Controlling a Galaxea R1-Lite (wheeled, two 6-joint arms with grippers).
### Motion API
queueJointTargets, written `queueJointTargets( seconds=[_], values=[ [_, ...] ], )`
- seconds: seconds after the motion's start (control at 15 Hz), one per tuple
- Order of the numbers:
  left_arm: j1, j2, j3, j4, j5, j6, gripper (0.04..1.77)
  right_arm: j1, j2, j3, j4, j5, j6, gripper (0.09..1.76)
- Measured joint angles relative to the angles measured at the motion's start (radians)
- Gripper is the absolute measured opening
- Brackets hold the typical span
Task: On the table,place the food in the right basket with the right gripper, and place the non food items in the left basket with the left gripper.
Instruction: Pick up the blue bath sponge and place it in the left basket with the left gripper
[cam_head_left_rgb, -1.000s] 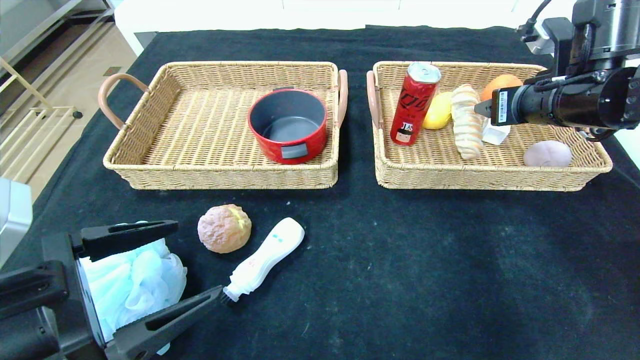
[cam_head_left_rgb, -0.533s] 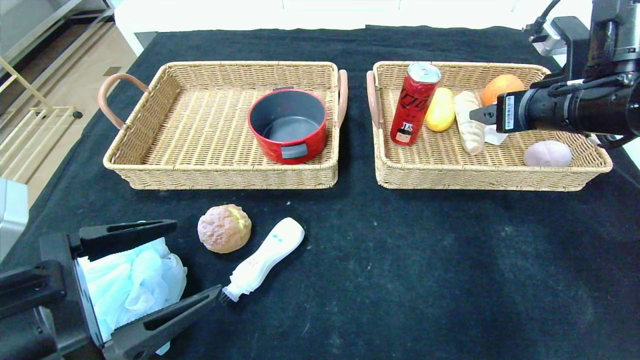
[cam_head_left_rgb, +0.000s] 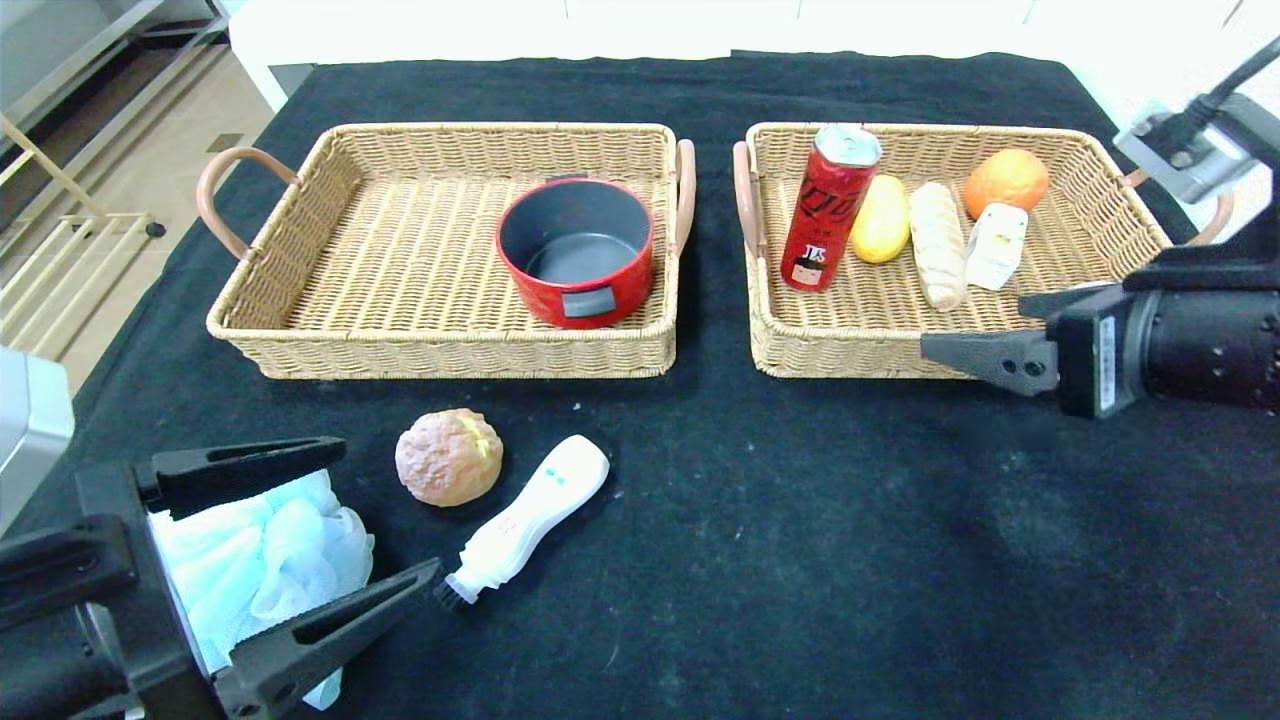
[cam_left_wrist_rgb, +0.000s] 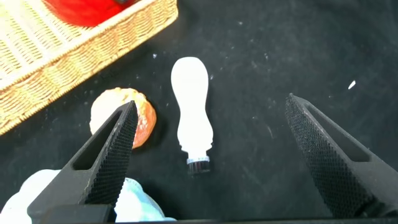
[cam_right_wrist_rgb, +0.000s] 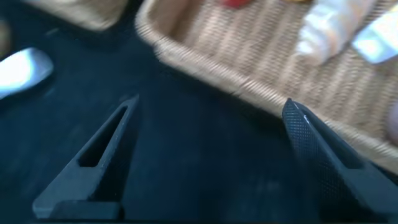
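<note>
A round brown bun (cam_head_left_rgb: 448, 456), a white brush (cam_head_left_rgb: 530, 518) and a light-blue bath pouf (cam_head_left_rgb: 262, 558) lie on the black table. My left gripper (cam_head_left_rgb: 388, 512) is open at the front left, its fingers high above the table, not closed on the pouf. The left wrist view shows the brush (cam_left_wrist_rgb: 191, 115) between the open fingers, the bun (cam_left_wrist_rgb: 146, 118) and the pouf (cam_left_wrist_rgb: 37, 193). My right gripper (cam_head_left_rgb: 975, 322) is open and empty over the front rim of the right basket (cam_head_left_rgb: 850, 365). The left basket (cam_head_left_rgb: 440, 355) holds a red pot (cam_head_left_rgb: 577, 250).
The right basket holds a red can (cam_head_left_rgb: 830, 205), a yellow fruit (cam_head_left_rgb: 882, 218), a bread stick (cam_head_left_rgb: 937, 245), a white pack (cam_head_left_rgb: 996, 246) and an orange (cam_head_left_rgb: 1006, 180). The right wrist view shows the basket's rim (cam_right_wrist_rgb: 249, 84) and the brush (cam_right_wrist_rgb: 22, 71).
The bread stick went from raised at my right gripper to lying in the right basket. The right gripper then drew back toward the basket's front rim. The left gripper barely moved.
</note>
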Motion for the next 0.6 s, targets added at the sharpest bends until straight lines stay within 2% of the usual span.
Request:
queueJointTargets(
  seconds=[0.13,0.27,0.47,0.6],
  values=[
    [-0.001,0.000,-0.002,0.002,0.020,0.001,1.72,0.019,-0.076,0.119,-0.068,0.051,-0.020,1.66],
    [-0.040,-0.009,-0.003,0.014,0.033,0.000,1.72,0.027,-0.144,0.244,-0.138,0.122,-0.050,1.67],
    [-0.118,-0.038,-0.004,0.082,0.190,-0.002,1.72,0.032,-0.229,0.387,-0.221,0.254,-0.085,1.68],
    [-0.144,-0.061,0.002,0.089,0.230,-0.013,1.72,0.034,-0.277,0.467,-0.229,0.335,-0.091,1.69]
  ],
)
